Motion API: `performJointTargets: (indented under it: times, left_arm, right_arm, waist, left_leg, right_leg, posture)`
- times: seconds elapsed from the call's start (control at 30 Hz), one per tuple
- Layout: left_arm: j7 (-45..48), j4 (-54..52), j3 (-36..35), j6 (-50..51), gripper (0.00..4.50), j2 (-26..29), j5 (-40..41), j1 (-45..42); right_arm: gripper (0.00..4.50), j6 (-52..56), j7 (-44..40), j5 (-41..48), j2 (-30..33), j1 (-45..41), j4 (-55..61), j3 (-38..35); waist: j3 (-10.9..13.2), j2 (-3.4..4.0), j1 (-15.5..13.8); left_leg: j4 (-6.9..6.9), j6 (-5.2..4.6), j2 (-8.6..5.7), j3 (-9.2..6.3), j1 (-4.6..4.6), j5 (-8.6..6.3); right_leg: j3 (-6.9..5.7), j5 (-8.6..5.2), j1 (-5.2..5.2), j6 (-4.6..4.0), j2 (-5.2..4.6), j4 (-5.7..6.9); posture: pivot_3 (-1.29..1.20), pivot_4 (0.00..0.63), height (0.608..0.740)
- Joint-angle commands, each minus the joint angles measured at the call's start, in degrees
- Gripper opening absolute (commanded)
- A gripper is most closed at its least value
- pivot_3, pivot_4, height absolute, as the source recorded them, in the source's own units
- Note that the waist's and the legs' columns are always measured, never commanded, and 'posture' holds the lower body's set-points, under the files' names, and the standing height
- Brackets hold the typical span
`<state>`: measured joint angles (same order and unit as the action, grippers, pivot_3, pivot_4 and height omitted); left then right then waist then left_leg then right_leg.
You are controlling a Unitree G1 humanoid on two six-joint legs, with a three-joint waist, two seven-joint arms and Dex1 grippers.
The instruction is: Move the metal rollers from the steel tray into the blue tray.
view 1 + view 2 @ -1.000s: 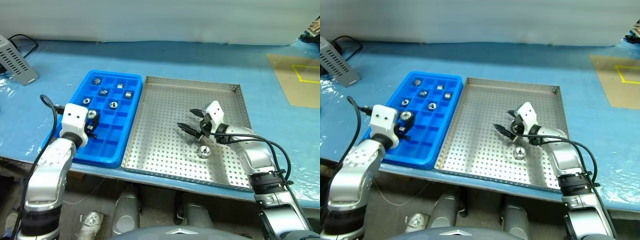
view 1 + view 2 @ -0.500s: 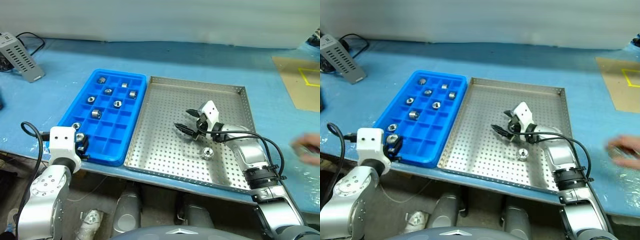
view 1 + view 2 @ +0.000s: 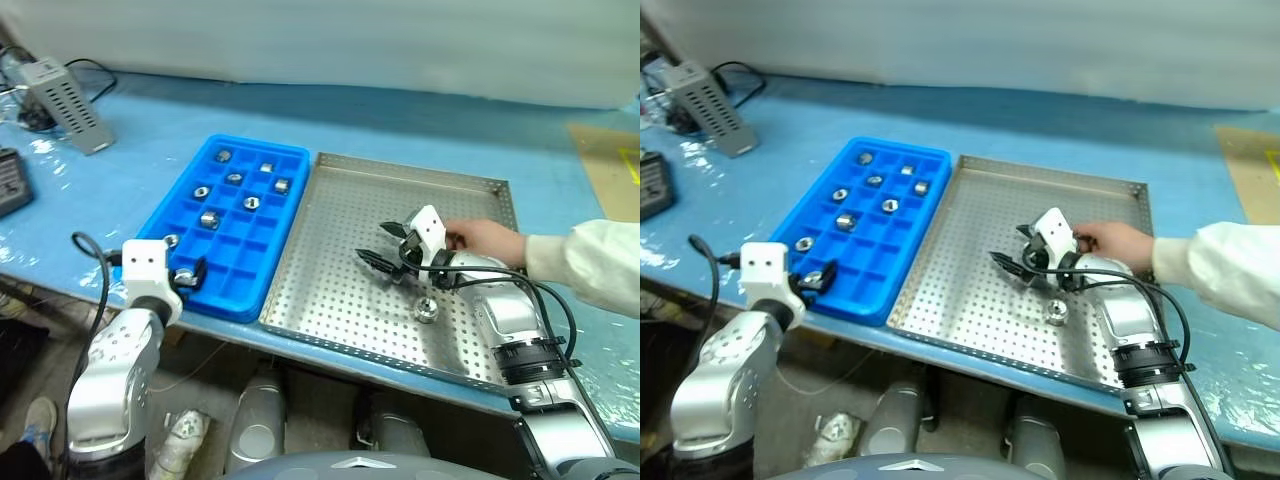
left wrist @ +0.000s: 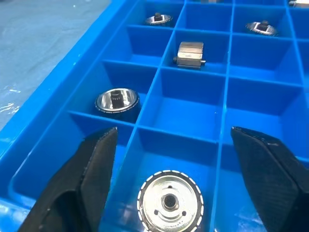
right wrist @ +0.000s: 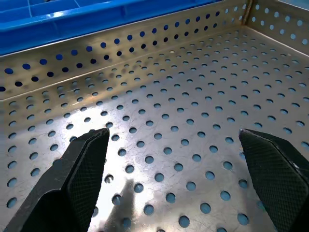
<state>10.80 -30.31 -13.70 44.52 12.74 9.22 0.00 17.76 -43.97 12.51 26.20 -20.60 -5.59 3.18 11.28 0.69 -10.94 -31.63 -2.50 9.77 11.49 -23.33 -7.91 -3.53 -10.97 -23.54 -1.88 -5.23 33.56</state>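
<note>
The blue tray [image 3: 262,150] lies left of the steel tray [image 3: 330,290] and holds several metal rollers [image 3: 209,219] in its compartments. My left gripper [image 3: 188,272] hangs open at the blue tray's near left corner. In the left wrist view a roller [image 4: 170,202] rests on a compartment floor between its spread fingers [image 4: 91,169]. One roller [image 3: 427,310] lies on the steel tray's perforated floor, just right of and nearer than my right gripper [image 3: 375,242]. That gripper hovers open and empty over the tray's middle, its fingers [image 5: 82,159] wide apart.
A person's hand [image 3: 487,240] in a white sleeve [image 3: 590,265] reaches into the steel tray from the right, close behind my right gripper. A grey vented box [image 3: 65,95] and cables sit far left. A brown sheet [image 3: 610,165] lies at the right edge.
My left gripper came toward the blue tray's near left corner, opened and let a roller go into a compartment. A person's hand came into the steel tray from the right. The camera turned.
</note>
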Motion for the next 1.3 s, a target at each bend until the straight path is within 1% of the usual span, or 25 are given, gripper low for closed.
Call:
performJointTargets:
  times: [0.03,0.07,0.1,0.13,0.17,0.2,0.23,0.27,0.3,0.33,0.37,0.4,0.43,0.47,0.5,0.53,0.6,0.7,0.77,0.87,0.97,1.03,1.13,1.3]
  left_arm:
    - [3.9,5.3,4.0,-9.3,3.98,1.1,0.8,-8.9]
    - [5.3,7.3,4.8,-10.6,3.98,1.0,1.4,-11.1]
    - [7.2,8.2,6.4,-11.9,3.98,1.2,1.8,-13.7]
    - [8.5,8.9,7.6,-13.0,3.98,1.3,2.0,-15.3]
    - [10.0,9.1,8.7,-12.3,3.98,1.0,3.2,-17.5]
    - [11.2,9.5,9.6,-11.9,3.98,0.8,4.2,-19.2]
    - [12.9,10.1,10.5,-11.9,3.98,0.9,5.4,-20.9]
    - [14.2,10.9,11.1,-12.0,3.98,1.0,6.3,-22.2]
    - [15.5,12.3,11.6,-12.7,3.98,1.1,6.8,-23.4]
    - [16.5,13.7,12.1,-13.4,3.98,1.3,7.0,-24.4]
    - [17.2,15.6,12.4,-14.2,3.98,1.5,6.9,-25.5]
    - [18.1,18.0,12.9,-15.1,3.98,1.7,6.6,-27.1]
    - [18.7,19.7,13.2,-15.8,3.98,1.9,6.5,-28.1]
    - [19.3,21.1,13.5,-16.7,3.98,2.1,6.3,-28.9]
    - [20.3,22.5,14.0,-17.6,3.98,2.3,6.3,-29.7]
    - [21.7,24.0,14.8,-18.8,3.98,2.5,6.2,-30.8]
    - [24.3,27.0,16.4,-20.3,3.98,2.8,6.0,-32.9]
    - [27.5,29.5,18.1,-21.5,3.98,2.8,6.6,-34.6]
    - [30.0,31.1,19.0,-22.2,3.98,2.2,7.5,-36.0]
    - [33.7,36.5,20.4,-23.7,3.98,1.0,7.6,-39.7]
    - [37.3,43.9,22.7,-26.3,3.98,0.1,6.0,-43.6]
    - [38.3,48.2,23.3,-28.1,3.98,-0.8,5.1,-45.7]
    - [43.1,55.3,25.3,-30.3,3.98,-3.1,4.5,-49.2]
    - [50.0,62.4,28.2,-33.8,3.98,-7.0,3.4,-52.3]
  right_arm:
    - [4.50,1.3,1.3,2.2,1.0,1.3,6.1,-3.5]
    - [4.50,1.8,1.7,2.4,1.3,1.8,7.0,-4.2]
    - [4.50,2.3,2.0,2.6,1.8,2.5,8.3,-4.9]
    - [4.50,2.6,2.2,2.7,2.0,3.0,9.0,-5.3]
    - [4.50,3.3,2.6,3.3,2.3,3.6,10.4,-6.3]
    - [4.50,4.1,3.0,4.1,2.4,4.3,11.8,-7.3]
    - [4.50,5.1,3.4,5.4,2.4,4.8,13.4,-8.7]
    - [4.50,6.2,3.8,6.8,2.3,5.1,14.8,-10.0]
    - [4.50,7.3,4.3,8.6,2.2,5.2,16.0,-11.5]
    - [4.50,8.1,4.7,9.9,2.1,5.2,16.9,-12.6]
    - [4.50,8.8,5.1,10.7,2.4,5.2,17.8,-13.4]
    - [4.50,9.3,5.7,10.9,2.9,5.3,18.5,-14.2]
    - [4.50,9.7,6.1,11.0,3.3,5.3,18.9,-14.6]
    - [4.50,9.9,6.4,11.0,3.7,5.5,19.3,-14.9]
    - [4.50,10.1,6.5,10.9,4.2,5.8,19.5,-15.1]
    - [4.50,10.2,6.7,10.8,4.7,6.3,19.8,-15.3]
    - [4.50,10.4,7.1,10.9,5.4,7.0,20.3,-16.0]
    - [4.50,10.7,7.9,10.8,6.2,7.6,21.1,-16.6]
    - [4.50,11.0,8.3,10.8,6.7,8.3,21.8,-16.9]
    - [4.50,11.6,8.7,11.1,7.6,9.4,23.0,-17.8]
    - [4.50,12.2,9.2,11.3,8.7,10.6,24.2,-19.4]
    - [4.50,12.4,9.5,11.3,9.3,11.4,24.7,-20.2]
    - [4.50,12.7,10.1,11.1,10.5,13.4,25.9,-22.2]
    - [4.50,13.3,11.3,11.7,10.9,17.4,28.6,-26.0]
  waist:
    - [0.1,0.19,-0.6]
    - [0.2,0.33,-0.8]
    - [0.5,0.67,-0.7]
    - [0.7,1.22,-0.6]
    - [0.8,1.25,-1.9]
    - [0.2,0.19,-4.0]
    - [-0.7,-2.08,-3.6]
    - [-0.5,-0.40,-3.4]
    - [-0.3,0.88,-3.3]
    - [-0.2,1.71,-2.4]
    - [0.0,1.85,-1.4]
    - [0.1,1.70,-0.4]
    - [0.1,1.70,0.7]
    - [0.0,1.55,2.0]
    - [0.0,1.52,3.0]
    - [0.0,1.47,4.1]
    - [-0.1,1.42,5.6]
    - [-0.1,1.42,7.3]
    - [-0.1,1.43,8.3]
    - [-0.1,1.43,8.5]
    - [-0.1,1.43,8.6]
    - [-0.1,1.43,8.6]
    - [-0.1,1.41,8.7]
    - [0.0,1.39,8.8]
  left_leg:
    - [0.28,0.00,-0.02,0.05,0.20,0.00]
    - [0.50,0.02,-0.02,0.04,0.31,-0.02]
    - [0.68,0.03,0.05,0.00,0.35,-0.03]
    - [0.69,0.03,0.40,-0.14,0.37,-0.05]
    - [1.01,0.04,1.08,-0.05,0.12,-0.07]
    - [1.17,0.11,1.44,1.25,-1.32,-0.02]
    - [1.30,0.74,2.20,4.40,-2.28,0.38]
    - [0.77,1.56,1.69,5.35,-2.65,0.94]
    - [-3.39,3.81,0.75,1.06,-3.68,0.42]
    - [-6.78,3.80,-0.74,-3.74,-2.70,0.41]
    - [-6.48,3.45,-2.15,-6.95,-0.71,-2.18]
    - [-4.50,3.32,-2.18,-7.12,-0.22,-2.63]
    - [-3.33,3.00,-1.81,-6.55,-0.17,-2.16]
    - [-2.59,2.47,-1.29,-6.44,-0.22,-1.53]
    - [-2.49,2.17,-1.19,-6.44,-0.28,-1.47]
    - [-2.49,2.01,-1.16,-6.40,-0.27,-1.56]
    - [-2.47,1.87,-1.14,-6.04,-0.41,-1.62]
    - [-2.41,1.72,-1.09,-5.84,-0.77,-1.35]
    - [-2.24,1.72,-1.09,-5.76,-0.84,-1.34]
    - [-1.95,1.61,-1.09,-5.66,-0.87,-1.35]
    - [-1.77,1.53,-1.08,-5.56,-0.81,-1.26]
    - [-1.74,1.48,-1.08,-5.45,-0.76,-1.23]
    - [-1.74,1.35,-1.09,-5.22,-0.74,-1.23]
    - [-1.73,1.22,-1.09,-4.98,-0.73,-1.27]
  right_leg:
    - [-0.01,-0.01,0.34,0.01,0.01,-0.21]
    - [-0.16,-0.01,0.60,0.02,0.06,-0.57]
    - [-0.49,-0.02,0.91,0.03,0.06,-0.97]
    - [-1.48,-0.02,1.52,0.04,0.15,-1.66]
    - [-2.70,-0.06,2.27,0.09,0.49,-2.07]
    - [-3.89,-3.63,1.47,-0.87,0.14,3.71]
    - [-3.59,-5.86,1.26,-1.90,0.22,8.65]
    - [-1.17,-9.93,1.94,-1.31,-0.25,8.90]
    - [-0.37,-11.44,1.07,-1.06,-0.32,9.93]
    - [-0.28,-11.38,1.93,-0.96,-0.24,9.76]
    - [-0.22,-11.03,2.32,-0.41,-0.07,9.07]
    - [-0.12,-10.56,2.34,-0.33,0.10,8.20]
    - [-0.09,-9.77,2.50,-0.40,0.39,6.88]
    - [-0.13,-8.20,2.94,-0.60,0.97,5.00]
    - [-0.31,-6.15,3.31,-0.86,1.00,3.73]
    - [-0.34,-5.65,3.48,-0.72,0.99,3.23]
    - [-0.29,-5.51,3.41,-0.66,0.87,3.00]
    - [-0.29,-5.45,3.03,-0.57,0.89,3.02]
    - [-0.26,-5.35,2.85,-0.38,0.90,3.05]
    - [-0.26,-5.35,2.70,-0.38,0.90,3.03]
    - [-0.26,-5.36,2.69,-0.40,0.89,3.01]
    - [-0.21,-5.46,2.69,-0.58,0.89,3.00]
    - [-0.11,-5.46,2.69,-0.57,0.85,2.94]
    - [0.00,-5.45,2.63,-0.56,0.78,2.90]
  posture:
    - [0.10,0.150,0.740]
    - [0.09,0.150,0.740]
    - [0.09,0.150,0.740]
    - [0.05,0.150,0.740]
    - [0.04,0.150,0.740]
    - [0.02,0.150,0.740]
    - [0.02,0.150,0.740]
    - [0.01,0.150,0.740]
    - [-0.01,0.150,0.740]
    - [-0.02,0.150,0.740]
    - [-0.02,0.150,0.740]
    - [-0.03,0.150,0.740]
    - [-0.04,0.150,0.740]
    - [-0.05,0.150,0.740]
    - [-0.05,0.150,0.740]
    - [-0.06,0.150,0.740]
    - [-0.07,0.150,0.740]
    - [-0.08,0.150,0.740]
    - [-0.10,0.150,0.740]
    - [-0.12,0.150,0.740]
    - [-0.14,0.150,0.740]
    - [-0.16,0.150,0.740]
    - [-0.19,0.150,0.740]
    - [-0.23,0.150,0.740]
